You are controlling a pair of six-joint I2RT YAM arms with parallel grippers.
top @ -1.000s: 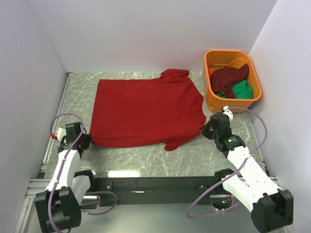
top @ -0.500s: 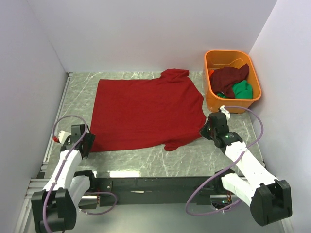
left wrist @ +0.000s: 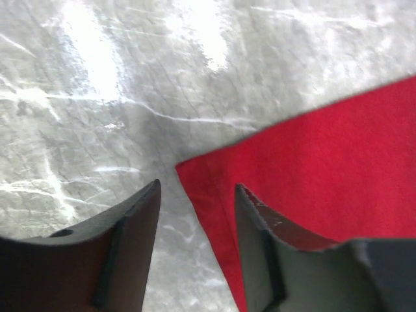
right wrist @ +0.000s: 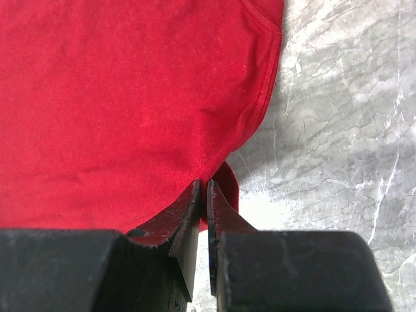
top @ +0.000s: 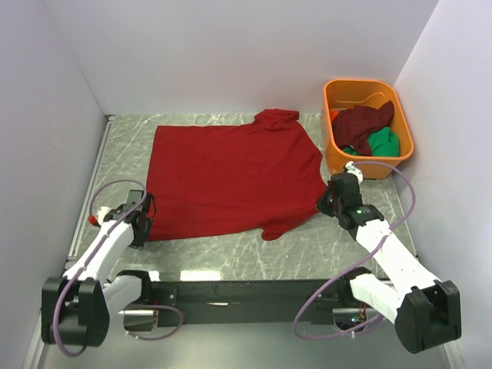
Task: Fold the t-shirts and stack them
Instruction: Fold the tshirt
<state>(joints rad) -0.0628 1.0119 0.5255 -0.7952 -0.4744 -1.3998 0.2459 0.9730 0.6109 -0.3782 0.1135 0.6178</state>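
Observation:
A bright red t-shirt [top: 231, 181] lies spread flat on the marble table. My left gripper [top: 144, 217] is open at the shirt's near left corner. In the left wrist view that corner of the red shirt [left wrist: 312, 162] lies between the fingers of the left gripper [left wrist: 197, 187], with one finger over the cloth. My right gripper [top: 329, 198] is at the shirt's right edge. In the right wrist view the right gripper [right wrist: 204, 185] is shut on a small raised fold of the red shirt [right wrist: 130, 97]. A dark maroon t-shirt [top: 361, 123] and a green t-shirt [top: 382, 142] lie crumpled in the tub.
An orange plastic tub [top: 338, 157] stands at the back right, close to my right gripper. White walls close in the left, back and right sides. Bare marble table [top: 307, 246] shows in front of the shirt. A black rail runs along the near edge.
My left gripper has moved toward the near edge, to the shirt's near left corner. My right gripper has stayed at the shirt's right edge.

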